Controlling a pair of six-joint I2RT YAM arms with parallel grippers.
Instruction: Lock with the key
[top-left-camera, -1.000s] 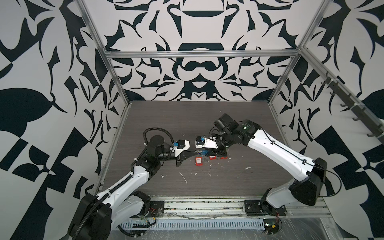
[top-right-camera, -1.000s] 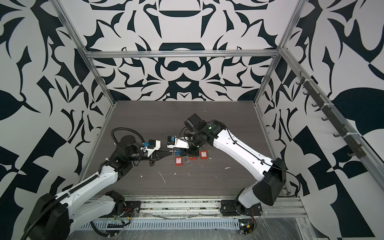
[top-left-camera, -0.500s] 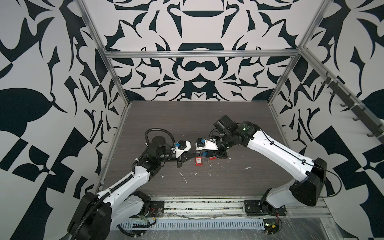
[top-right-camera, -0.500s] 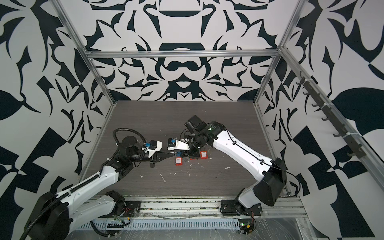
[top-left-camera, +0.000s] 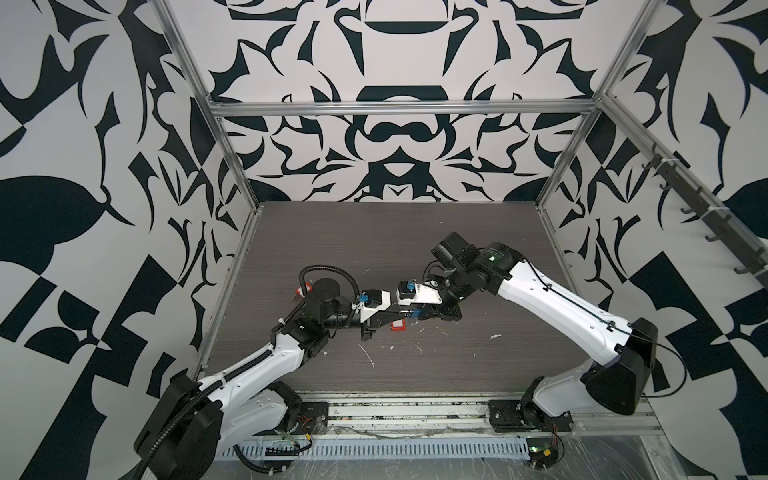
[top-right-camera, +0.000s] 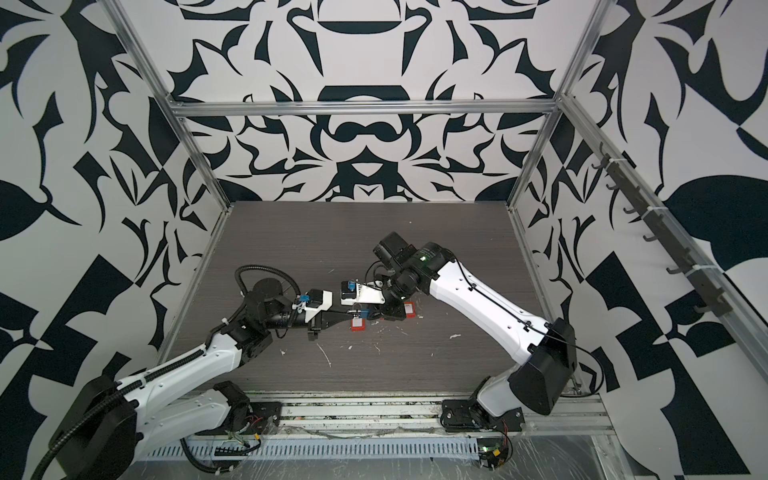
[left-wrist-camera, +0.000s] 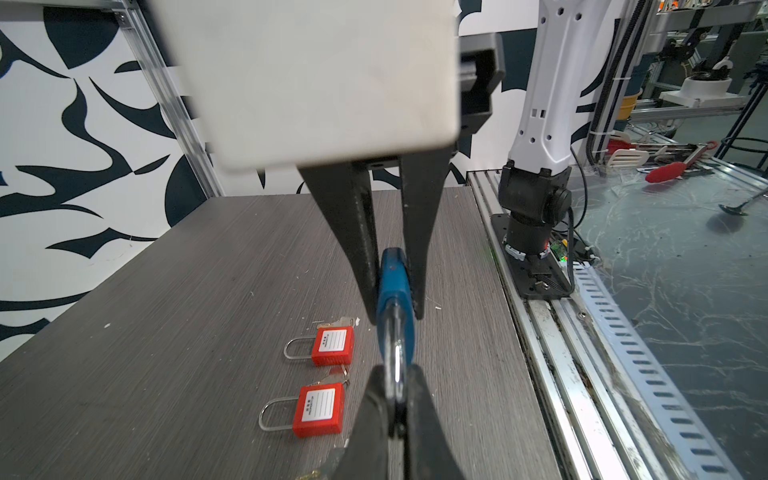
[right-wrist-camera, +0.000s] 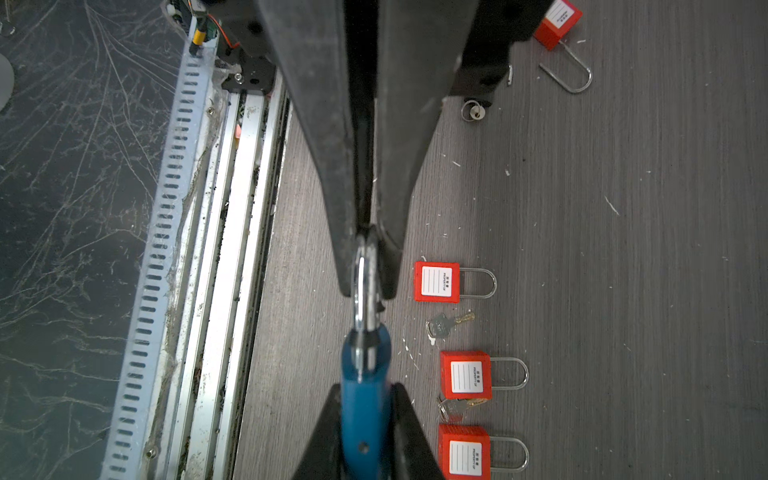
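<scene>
My left gripper (left-wrist-camera: 395, 370) pinches the blue lock (left-wrist-camera: 392, 291) by its shackle (left-wrist-camera: 394, 345); my right gripper (right-wrist-camera: 365, 388) pinches its body; red locks (left-wrist-camera: 332, 345) lie nearby.

Place: robotics lab, a test cell
Enclosure: aluminium frame (top-left-camera: 399, 109) carrying black-and-white patterned panels (top-left-camera: 124, 208) around a wood-grain table (top-left-camera: 374, 232)
Machines: two white robot arms (top-left-camera: 552, 303) mounted on a rail (top-left-camera: 415, 409) with a slotted cable duct (top-left-camera: 374, 451)
Props: identical red padlocks (right-wrist-camera: 436, 281) and keys (right-wrist-camera: 440, 326) laid out
Beyond: more framed benches (left-wrist-camera: 702, 109) with red tongs (left-wrist-camera: 669, 171)
</scene>
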